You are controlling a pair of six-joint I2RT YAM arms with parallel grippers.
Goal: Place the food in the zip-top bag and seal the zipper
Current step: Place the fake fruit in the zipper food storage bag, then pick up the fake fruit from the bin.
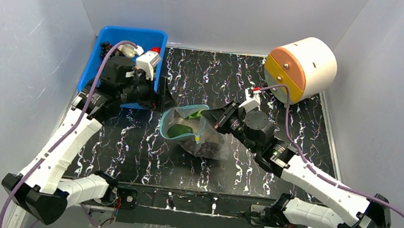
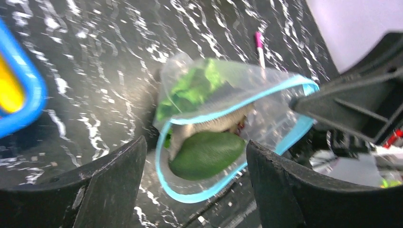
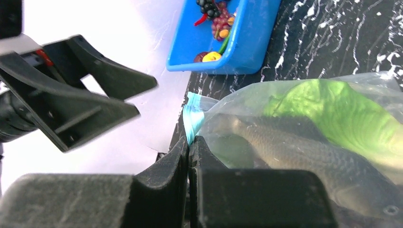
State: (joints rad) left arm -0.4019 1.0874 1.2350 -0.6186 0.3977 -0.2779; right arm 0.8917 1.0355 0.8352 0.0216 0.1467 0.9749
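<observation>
The clear zip-top bag [image 1: 191, 129] hangs from my right gripper above mid-table with its mouth gaping upward. Its teal-blue zipper [image 2: 177, 183] forms an open loop. Inside I see the green lettuce head [image 2: 196, 84], a smooth dark green piece [image 2: 207, 155] and a grey-brown fish [image 3: 304, 148]. The lettuce also shows in the right wrist view [image 3: 342, 107]. My right gripper [image 3: 189, 142] is shut on the bag's teal rim [image 3: 192, 116] at its far side. My left gripper [image 2: 196, 142] is open and empty, just in front of the bag's mouth. A dark grape bunch [image 3: 207, 6] lies in the bin.
The rigid blue bin [image 1: 133, 33] stands at the back left behind my left arm and holds several small toy foods [image 3: 216, 28]. A cream cylinder with an orange face [image 1: 301, 65] stands at the back right. Grey walls close in the table.
</observation>
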